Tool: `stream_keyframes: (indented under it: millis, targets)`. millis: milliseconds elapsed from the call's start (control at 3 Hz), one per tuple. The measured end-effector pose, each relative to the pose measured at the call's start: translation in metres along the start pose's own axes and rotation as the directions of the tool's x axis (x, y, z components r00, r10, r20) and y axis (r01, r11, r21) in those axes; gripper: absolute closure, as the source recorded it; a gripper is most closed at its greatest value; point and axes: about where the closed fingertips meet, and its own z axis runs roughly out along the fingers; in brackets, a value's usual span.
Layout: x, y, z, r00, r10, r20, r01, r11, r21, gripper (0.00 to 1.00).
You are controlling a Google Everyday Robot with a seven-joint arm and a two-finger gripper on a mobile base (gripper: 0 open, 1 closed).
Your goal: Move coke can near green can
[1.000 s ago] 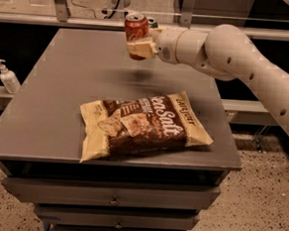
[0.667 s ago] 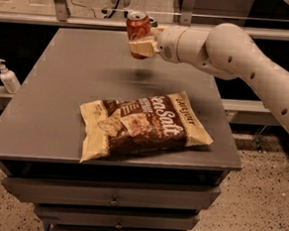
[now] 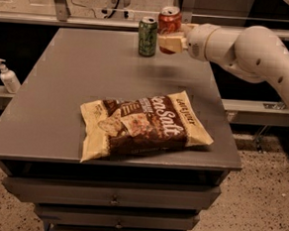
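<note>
I have the gripper (image 3: 168, 41) clamped on the coke can (image 3: 169, 19), just beside the green can (image 3: 147, 36) (chip bag (image 3: 144, 125) lies on the table (image 3: 61, 106)).

Lower part of coke can (image 3: 169, 19) behind gripper (image 3: 165, 41), beside green can (image 3: 147, 36)

Matt claw (image 3: 168, 42) around glossy coke can (image 3: 169, 20)

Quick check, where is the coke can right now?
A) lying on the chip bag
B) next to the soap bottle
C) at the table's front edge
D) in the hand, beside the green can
D: the hand grips the coke can close beside the green can.
</note>
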Motion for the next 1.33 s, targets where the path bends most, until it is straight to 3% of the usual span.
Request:
stream_keyframes:
  millis: [333,667,1333]
  targets:
    - [0.013,-0.03,-0.001,0.999,0.038,0.023,-0.038,0.9992,0.015,1.0]
    - [0.027,-0.05,0.009,0.998,0.067,0.005,-0.067,0.9978,-0.004,1.0]
    - [0.056,-0.068,0.034,0.994,0.097,-0.053,-0.101,0.9915,-0.082,1.0]
